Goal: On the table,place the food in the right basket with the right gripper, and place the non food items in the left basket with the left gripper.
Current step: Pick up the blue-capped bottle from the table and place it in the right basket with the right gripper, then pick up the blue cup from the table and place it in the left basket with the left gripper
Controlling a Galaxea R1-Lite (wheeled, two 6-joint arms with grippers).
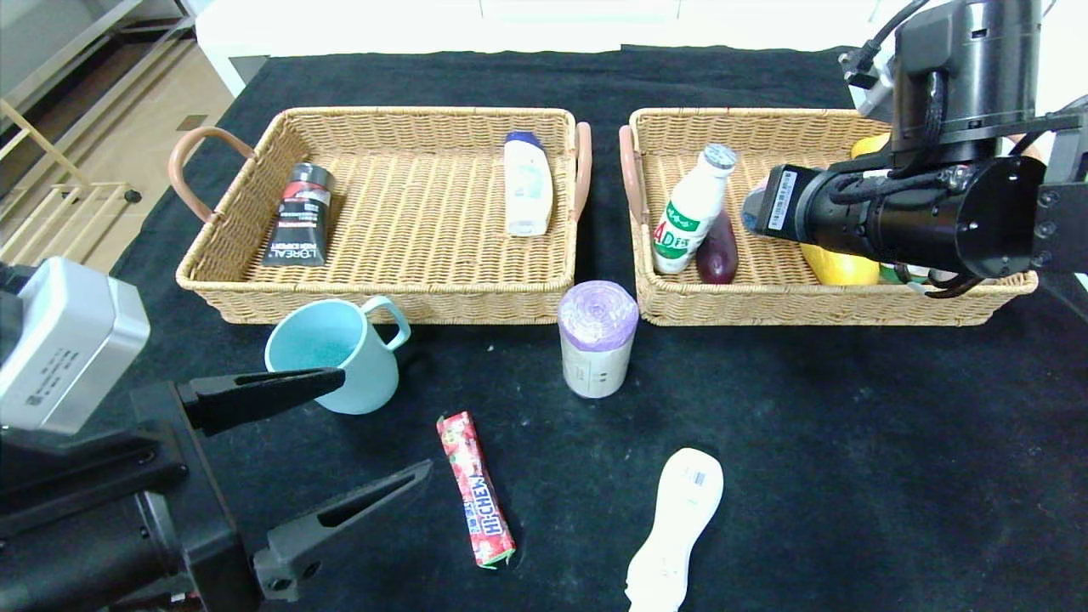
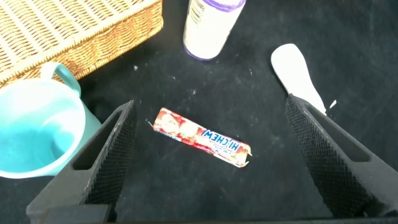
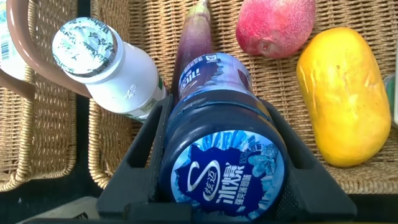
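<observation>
1. While the right pincer [image 3: 217, 180] hangs over the right basket [image 1: 765, 306], its two black fingers are clamped on either side of a dark-blue-lidded jar [image 3: 224, 155], held above the wicker floor.
2. Inside that basket, the white AD milk bottle [image 1: 690, 211] lies tilted with its foil cap toward the far rim, touching a purple eggplant [image 1: 718, 251] beside it.
3. A yellow fruit [image 3: 345, 93] and a reddish fruit [image 3: 273, 25] also lie in the right basket, near the jar.
4. Over the near left part of the desk [image 1: 850, 442], the left pincer [image 1: 374, 433] hovers with its fingers spread wide apart and gripping nothing.
5. Between those spread fingers, down on the black cloth, lies the red Hi-Chew candy stick [image 2: 202, 137], flat and apart from both fingers.
6. Just in front of the left basket [image 1: 382, 302] stands the teal mug [image 1: 336, 357], upright, with one finger of the left pincer crossing in front of it in the head view.
7. Upright in front of the gap between the two baskets stands the beige roll with purple top [image 1: 597, 338].
8. Near the front edge of the desk, the slim white curvy bottle [image 1: 676, 527] lies flat, barcode up.
9. Already in the left basket are a dark L'Oreal tube [image 1: 299, 217] and a white bottle with a blue cap [image 1: 527, 183], well apart from each other.
</observation>
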